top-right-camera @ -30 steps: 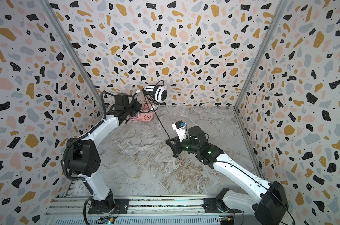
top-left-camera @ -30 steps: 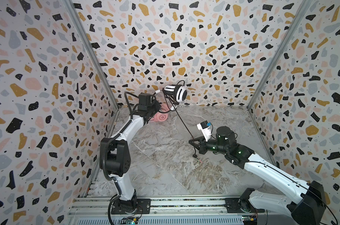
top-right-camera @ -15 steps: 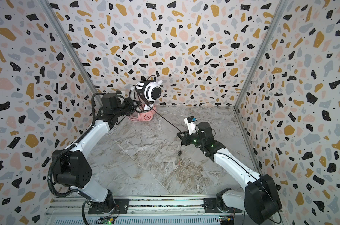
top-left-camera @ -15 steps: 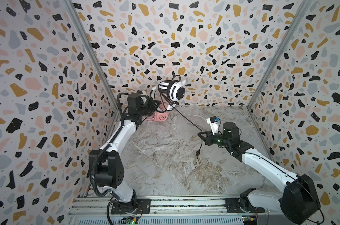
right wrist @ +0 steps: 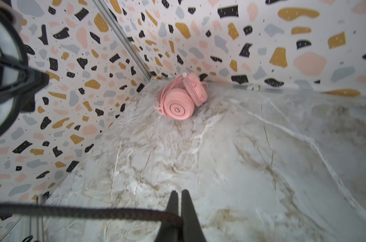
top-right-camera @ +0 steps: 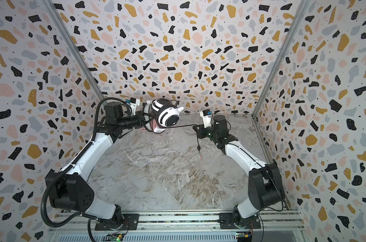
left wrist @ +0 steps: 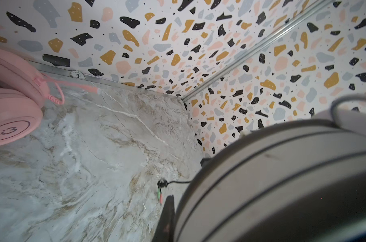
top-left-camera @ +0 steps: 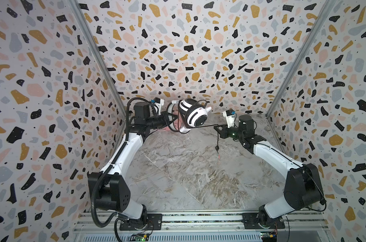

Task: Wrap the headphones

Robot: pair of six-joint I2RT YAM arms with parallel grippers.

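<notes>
The left end effector (top-left-camera: 171, 122) is holding the white headset (top-left-camera: 195, 117) aloft near the back wall. It is clamping the band side, though the contact itself is hiding behind the cups. The near cup's striped round face is pointing up and toward the right arm. Its black cord (top-left-camera: 207, 126) is running taut and nearly level, left to right, into the right end effector (top-left-camera: 218, 128), whose fingers (right wrist: 173, 202) are pinching it. The plug end (top-left-camera: 217, 149) is dangling over the surface (top-left-camera: 188, 180). The pink headset (right wrist: 179, 98) is lying in the back left corner, with its cord wound round it.
</notes>
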